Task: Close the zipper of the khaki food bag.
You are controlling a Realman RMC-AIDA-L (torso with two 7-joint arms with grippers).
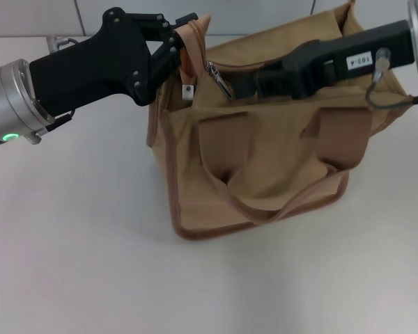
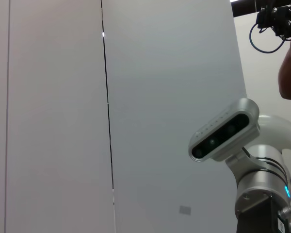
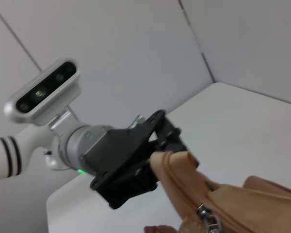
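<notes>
The khaki food bag (image 1: 265,160) stands upright on the table, handles hanging down its front. My left gripper (image 1: 183,40) is shut on the fabric tab at the bag's left end (image 1: 194,42); the right wrist view shows this grip (image 3: 166,148) on the tab (image 3: 177,167). The zipper's silver pull tab (image 1: 220,81) hangs near that left end and also shows in the right wrist view (image 3: 206,222). My right gripper (image 1: 244,82) lies along the bag's top, just right of the pull tab, hiding the track beneath it.
A small metal tag (image 1: 188,92) hangs below the left end tab. The white table (image 1: 76,236) spreads around the bag, with a tiled wall (image 1: 49,17) behind. The left wrist view shows mostly a wall and my right arm's wrist camera (image 2: 223,131).
</notes>
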